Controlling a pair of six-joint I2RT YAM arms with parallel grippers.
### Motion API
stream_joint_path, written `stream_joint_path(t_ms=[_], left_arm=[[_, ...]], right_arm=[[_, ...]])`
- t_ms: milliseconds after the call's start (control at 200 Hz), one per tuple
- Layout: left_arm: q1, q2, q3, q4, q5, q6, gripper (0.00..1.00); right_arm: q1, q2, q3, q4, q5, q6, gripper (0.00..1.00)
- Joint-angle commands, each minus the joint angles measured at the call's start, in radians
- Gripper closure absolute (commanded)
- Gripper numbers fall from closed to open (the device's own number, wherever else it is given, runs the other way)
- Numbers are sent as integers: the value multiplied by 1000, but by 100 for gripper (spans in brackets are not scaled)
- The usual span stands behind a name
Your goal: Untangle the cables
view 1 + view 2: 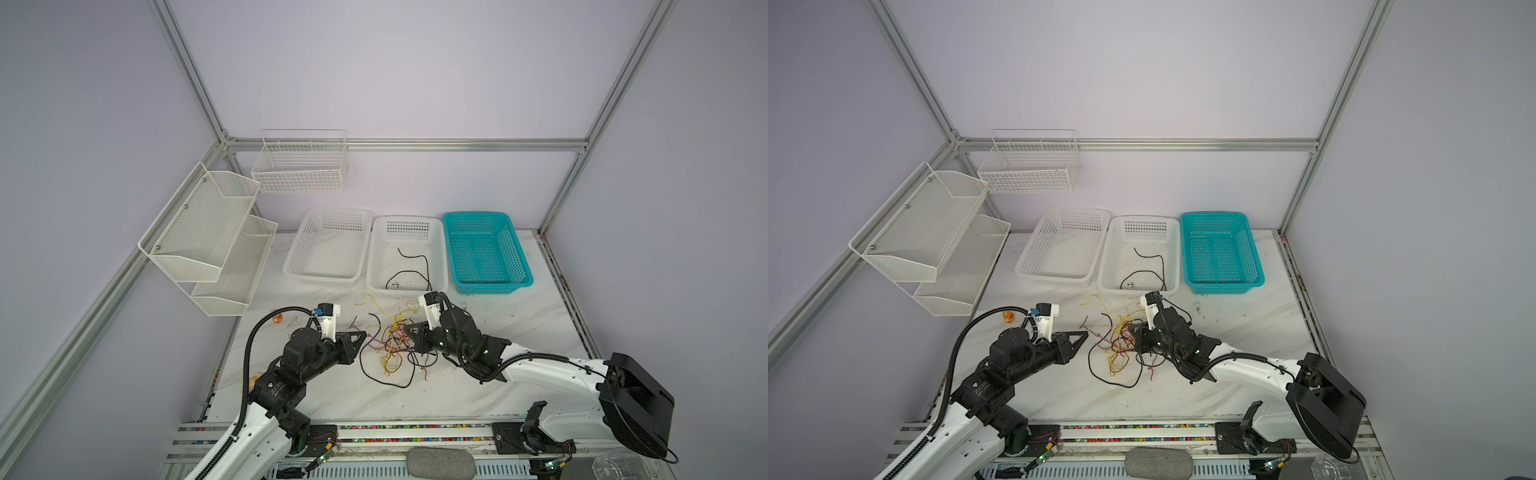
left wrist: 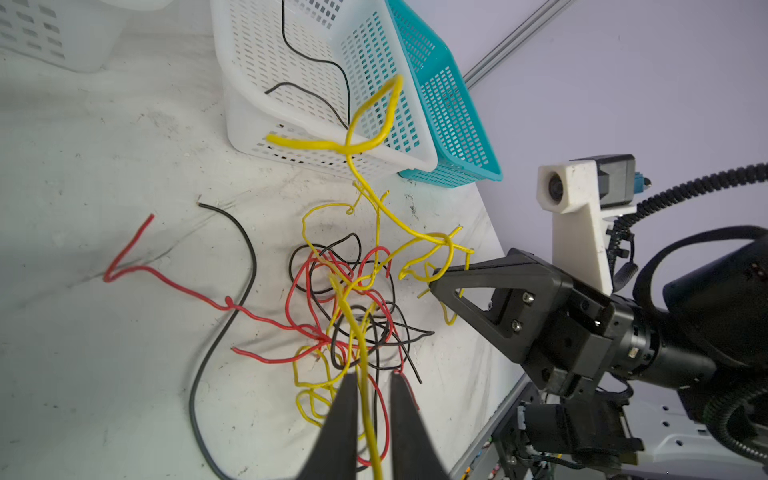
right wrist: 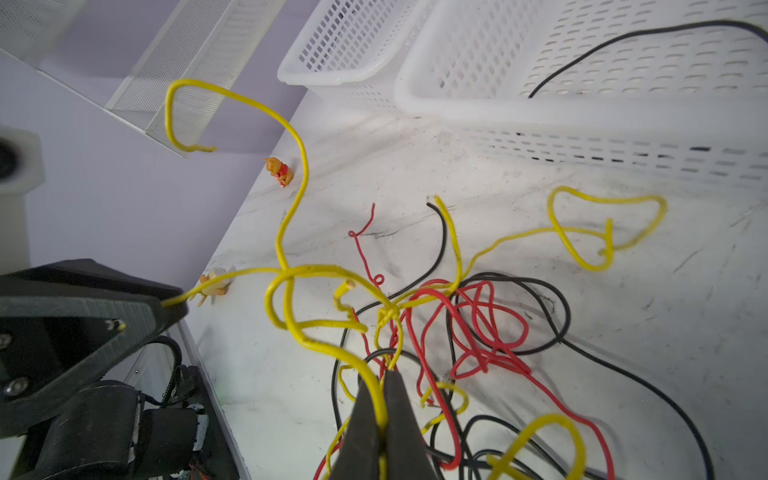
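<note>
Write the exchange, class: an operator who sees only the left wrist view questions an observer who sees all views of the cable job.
Operator: Is the right pincer holding anything?
Observer: Yes. The right wrist view shows it shut on a yellow cable.
Operator: Is there anything in the leftmost basket? I only see its corner.
Observer: No. In both top views it holds nothing.

Cables (image 1: 390, 347) are yellow, red and black; white baskets (image 1: 309, 237) and teal basket (image 1: 476, 215) are perforated; table (image 1: 519, 332) is grey-veined white.
</note>
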Motion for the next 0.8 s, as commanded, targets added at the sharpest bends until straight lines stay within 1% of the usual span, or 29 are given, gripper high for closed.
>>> stream_joint_path(t_ms=[0,110,170,215,335,505,625,670,795], left_arm=[[7,8,41,21,19,-2,55],[7,17,104,-19,28,-36,37],[5,25,143,-37,47,-74,31],[-1,27,163,-28,65,-100,29],[-56,46,202,-10,47,-119,28],[-138,148,206,35,-5,-91,29],[-158,221,196,98,-20,-54,30],[-159,242,201,108,-29,-29,32],[-160,285,231,95,-93,46,37]], right_arm=[[-3,-15,40,17,-10,-21,100],[-3,-2,56,-11,-2,-37,100],[-3,3,63,-29,6,-41,100],[-1,3,71,-40,6,-47,100],[6,-4,84,-58,9,-54,100],[24,-6,115,-86,1,-55,100],[52,-5,141,-113,-3,-53,100],[60,-7,146,-119,-2,-53,100],[73,-9,153,-133,-12,-59,100]])
